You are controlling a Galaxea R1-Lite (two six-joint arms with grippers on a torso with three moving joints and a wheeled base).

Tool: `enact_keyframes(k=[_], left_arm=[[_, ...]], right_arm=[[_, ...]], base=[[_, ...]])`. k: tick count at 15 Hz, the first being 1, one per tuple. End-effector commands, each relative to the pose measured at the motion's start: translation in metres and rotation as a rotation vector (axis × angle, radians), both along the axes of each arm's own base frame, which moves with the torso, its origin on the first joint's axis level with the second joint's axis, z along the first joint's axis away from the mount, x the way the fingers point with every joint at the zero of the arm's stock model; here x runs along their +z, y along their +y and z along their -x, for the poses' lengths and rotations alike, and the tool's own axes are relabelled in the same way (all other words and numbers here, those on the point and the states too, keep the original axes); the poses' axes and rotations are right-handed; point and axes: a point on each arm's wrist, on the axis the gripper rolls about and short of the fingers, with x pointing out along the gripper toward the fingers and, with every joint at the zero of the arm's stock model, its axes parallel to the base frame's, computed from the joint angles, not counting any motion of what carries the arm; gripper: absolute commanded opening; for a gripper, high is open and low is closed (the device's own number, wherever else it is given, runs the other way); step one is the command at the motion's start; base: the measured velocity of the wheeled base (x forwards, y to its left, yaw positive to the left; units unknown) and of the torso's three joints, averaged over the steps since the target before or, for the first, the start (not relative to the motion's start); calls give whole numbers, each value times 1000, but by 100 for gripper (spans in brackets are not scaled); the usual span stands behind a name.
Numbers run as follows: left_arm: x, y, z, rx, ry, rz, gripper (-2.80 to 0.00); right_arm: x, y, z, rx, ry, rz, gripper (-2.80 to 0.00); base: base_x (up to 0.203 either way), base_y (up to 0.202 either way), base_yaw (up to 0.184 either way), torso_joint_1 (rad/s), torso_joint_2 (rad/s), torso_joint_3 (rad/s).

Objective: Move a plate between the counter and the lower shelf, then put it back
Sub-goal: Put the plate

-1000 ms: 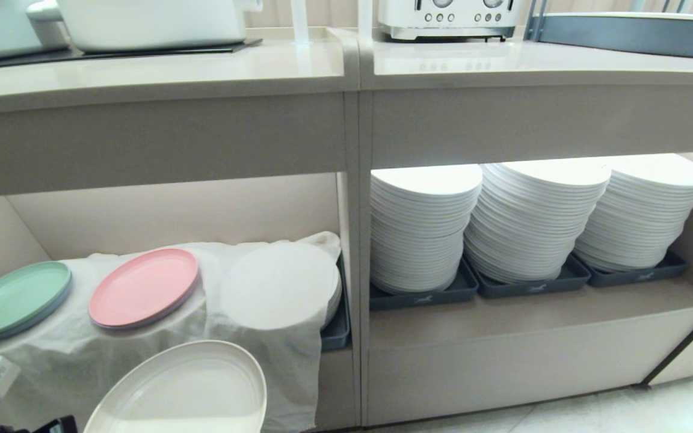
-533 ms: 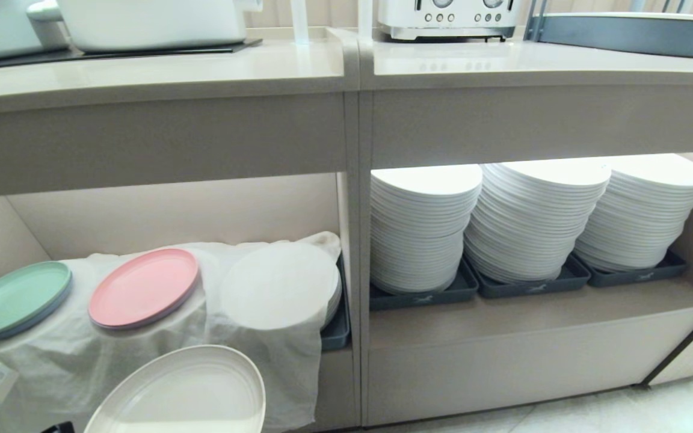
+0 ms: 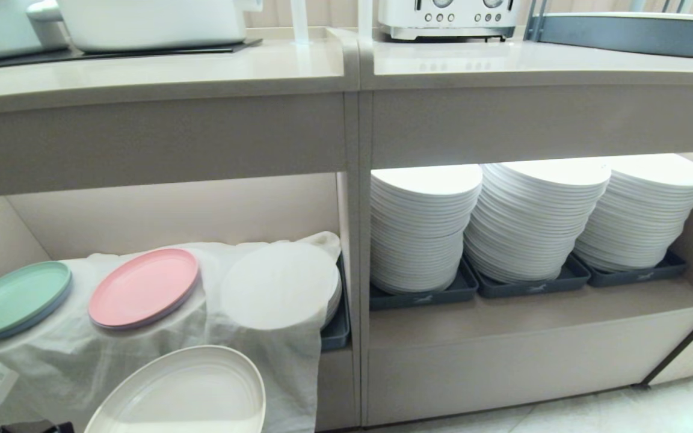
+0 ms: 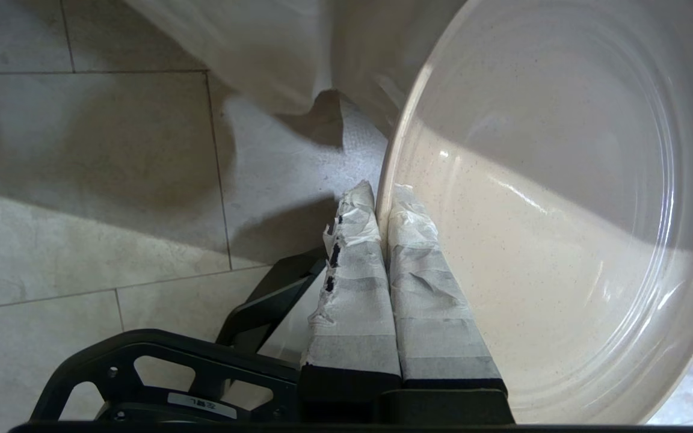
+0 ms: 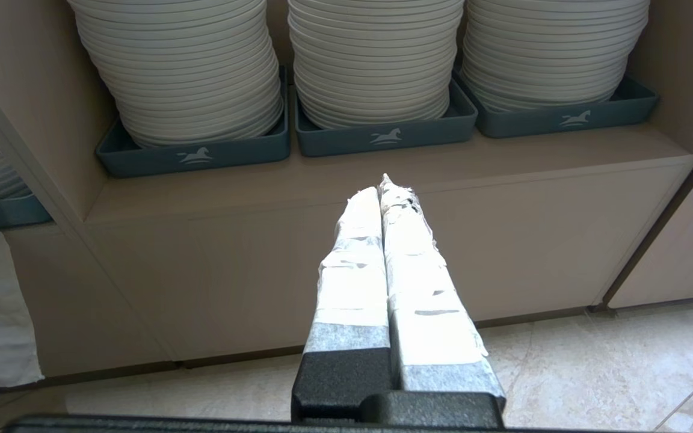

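The cream-beige plate [image 3: 184,391] hangs tilted in front of the lower shelf [image 3: 172,210], low over the draped white cloth [image 3: 250,361] and the floor. My left gripper [image 4: 382,195] is shut on the plate [image 4: 563,210], one taped finger outside its rim and one inside. The counter [image 3: 142,72] runs above the recess, with a black hob panel at its back. My right gripper [image 5: 382,186] is shut on nothing and hangs off to the right, facing the wider recess.
On the cloth lie a pink plate [image 3: 144,287] and a mint-green plate [image 3: 14,299], beside a cloth-covered stack [image 3: 280,285] in a dark grey tray [image 3: 337,328]. Tall white plate stacks [image 3: 533,222] fill the right recess. A toaster [image 3: 449,18] and white pot [image 3: 154,24] stand above.
The plate and my left arm have dipped very slightly in the head view. The grip on the rim is unchanged, and the right arm has kept still.
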Motion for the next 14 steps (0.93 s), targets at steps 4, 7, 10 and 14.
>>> enact_keyframes(k=[4, 7, 10, 14], left_arm=[[0, -2, 0, -36, 2, 1, -280], [0, -2, 0, -48, 2, 5, -280], [0, -2, 0, -48, 4, 4, -280], [-1, -3, 0, -49, 7, 6, -280]], right_arm=[[0, 0, 0, 0, -1, 0, -280], [0, 0, 0, 0, -1, 0, -280], [0, 0, 0, 0, -1, 3, -280], [0, 0, 0, 0, -1, 3, -280]], base=[[0, 0, 0, 0, 0, 0], [0, 0, 0, 0, 0, 0], [0, 0, 0, 0, 0, 0], [0, 0, 0, 0, 0, 0]])
